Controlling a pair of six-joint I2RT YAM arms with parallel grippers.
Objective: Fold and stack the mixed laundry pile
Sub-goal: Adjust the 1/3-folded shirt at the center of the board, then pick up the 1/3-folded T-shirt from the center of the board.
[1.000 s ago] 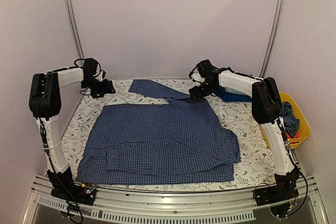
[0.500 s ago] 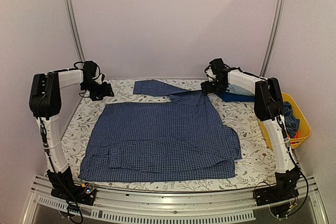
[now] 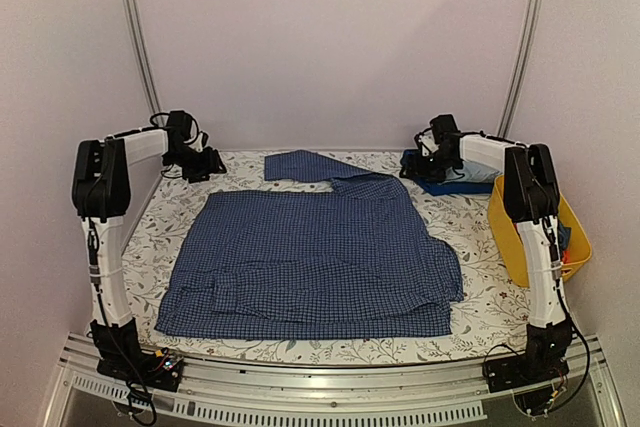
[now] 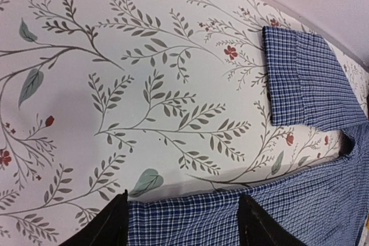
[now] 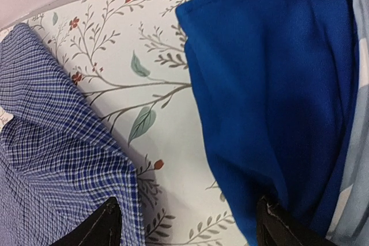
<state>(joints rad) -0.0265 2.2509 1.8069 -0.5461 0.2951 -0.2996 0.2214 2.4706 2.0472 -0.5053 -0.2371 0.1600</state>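
So the blue small-check button shirt (image 3: 310, 257) is lying spread flat across the middle of the white table cover with the leaf-and-flower print (image 4: 115, 84), with one sleeve (image 3: 300, 165) stretched out along the far edge. Left gripper (image 4: 181, 229) hangs over the far left corner, just off the shirt's far-left edge, fingers wide apart with nothing clamped. Its wrist cam looks down on a checked edge of the shirt between the fingertips, with the end of the sleeve up top right. Right gripper (image 5: 190, 229) is at the far right corner, jaws also spread and empty, between the shirt's shoulder and a solid bright blue folded cloth (image 5: 277, 84). One finger is right up against that cloth, but I can't tell if it actually touches. Only the overhead cam shows the yellow plastic basket (image 3: 508, 237) off the table's right side, with a few bits of clothing in it. The right wrist cam picks up a strip of paler grey-blue fabric (image 5: 358, 142) beside the blue cloth.
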